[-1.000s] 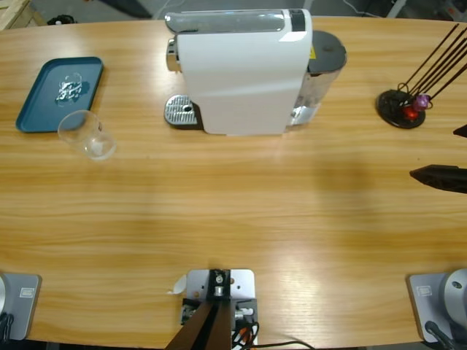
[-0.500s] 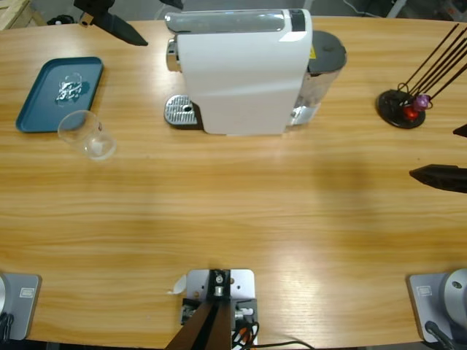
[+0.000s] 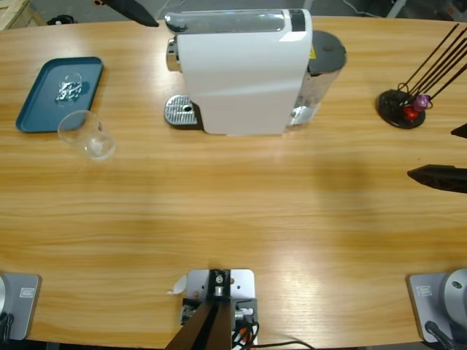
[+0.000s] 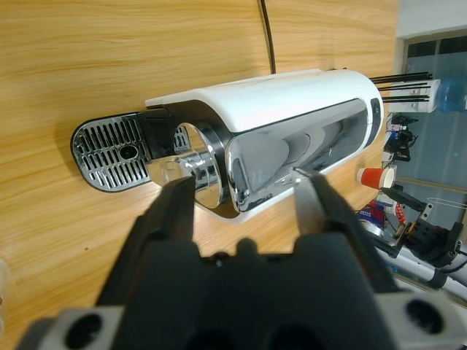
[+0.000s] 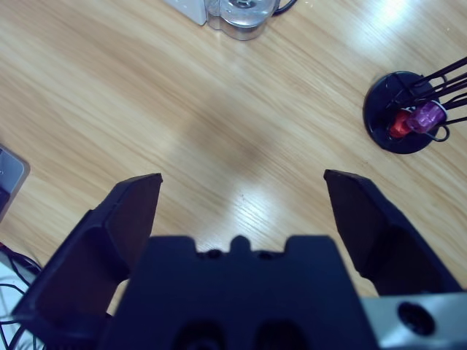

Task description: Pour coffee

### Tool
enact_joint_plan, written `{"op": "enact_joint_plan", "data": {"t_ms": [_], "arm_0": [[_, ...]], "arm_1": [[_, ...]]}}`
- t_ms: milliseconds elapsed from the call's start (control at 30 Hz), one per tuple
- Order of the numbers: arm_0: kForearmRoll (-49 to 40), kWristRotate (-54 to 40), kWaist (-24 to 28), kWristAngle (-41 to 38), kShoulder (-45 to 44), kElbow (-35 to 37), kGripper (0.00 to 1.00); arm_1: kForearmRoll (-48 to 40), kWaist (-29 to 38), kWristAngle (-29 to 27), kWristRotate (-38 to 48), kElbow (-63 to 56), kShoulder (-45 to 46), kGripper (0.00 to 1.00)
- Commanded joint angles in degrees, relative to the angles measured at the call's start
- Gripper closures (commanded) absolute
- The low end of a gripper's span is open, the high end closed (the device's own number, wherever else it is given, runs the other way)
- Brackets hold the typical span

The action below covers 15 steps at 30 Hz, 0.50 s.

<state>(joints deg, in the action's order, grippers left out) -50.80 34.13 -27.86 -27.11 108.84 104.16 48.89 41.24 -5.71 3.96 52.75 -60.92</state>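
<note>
High view first: the long wooden desk [image 3: 233, 211] carries everything, and the biggest thing on it is the white coffee machine [image 3: 241, 69], standing at the far middle with its perforated drip tray [image 3: 180, 111] jutting out on one side. To the far side of the desk sits a blue tray [image 3: 55, 91] with something small and glinting on it, and just beside its near edge a clear glass cup [image 3: 87, 135] rests on the wood, standing upright. A black capsule stand [image 3: 401, 108] with red and purple capsules sits at the opposite end.

No coffee is visible anywhere — the cup looks empty, and nothing sits under the machine's spout.

The left end effector [image 4: 244, 208] has its jaws spread and nothing between them; its wrist view looks straight at the machine's chrome spout and drip tray. The right end effector [image 5: 241, 211] is likewise wide open and empty, hovering over bare wood with the capsule stand ahead of it.

The glass cup is the thing to fetch, by my judgement. It will be light, rigid, smooth and brittle, so a moderate squeeze across the wall near mid-height seems safest — too high risks chipping the rim, too hard risks it slipping out sideways. Once holding liquid it must stay upright.
</note>
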Motion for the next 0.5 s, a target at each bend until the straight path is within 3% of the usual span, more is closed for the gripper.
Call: {"op": "enact_joint_plan", "data": {"t_ms": [33, 333, 433, 500], "arm_0": [[-0.3, 0.5, 0.1, 1.1, 3.7, -0.8, 0.740], [-0.3, 0.6, -0.2, 1.2, 3.6, -2.1, 0.741], [-0.3, 0.5, -0.4, 1.3, 3.8, -2.1, 0.855], [-0.2, 0.6, -0.5, 1.3, 3.9, -2.1, 0.855]], "arm_1": [[-0.7, -0.5, 0.6, 0.4, -2.0, -1.6, 0.000], [-0.7, -0.5, 0.7, 0.4, -2.0, -1.1, 0.000], [-0.7, -0.5, 0.7, 0.4, -2.0, -1.0, 0.000], [-0.7, -0.5, 0.7, 0.4, -2.0, -1.1, 0.000]]}}
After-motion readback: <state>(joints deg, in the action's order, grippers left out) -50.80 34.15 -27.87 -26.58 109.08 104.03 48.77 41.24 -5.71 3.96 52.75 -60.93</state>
